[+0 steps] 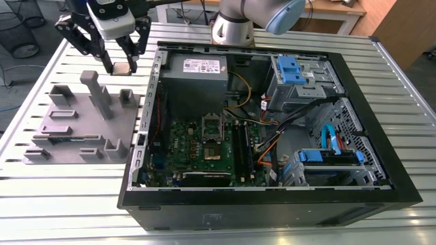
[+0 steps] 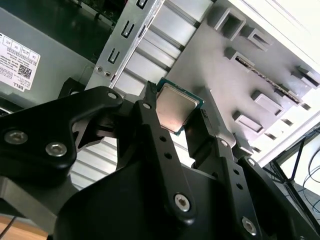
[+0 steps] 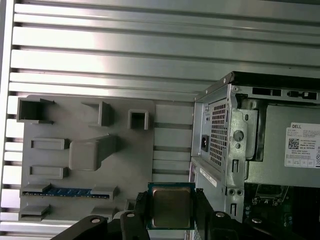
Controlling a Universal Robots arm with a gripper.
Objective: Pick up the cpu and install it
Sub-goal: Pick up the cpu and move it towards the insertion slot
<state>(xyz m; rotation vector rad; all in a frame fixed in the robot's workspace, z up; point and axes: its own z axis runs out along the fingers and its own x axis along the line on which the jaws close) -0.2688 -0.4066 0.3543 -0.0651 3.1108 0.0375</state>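
the black gripper has its two fingers pulled in close, and they pinch the cpu by two of its sides. the cpu is a small flat square with a shiny grey top and a thin green rim. it hangs in the air between the finger tips, and it touches nothing else. in the exterior view it is up near the far corner of the grey tray, just beside the wall of the open computer case. the tray lies flat on the metal table with its long stripes, on the exterior view's left of the case. a long green memory stick sits in a slot on the tray. inside the case is the green board, and the dark socket in the middle of it stands open, well apart from the cpu. the grey power box sits at the far end of the case, close to the gripper.
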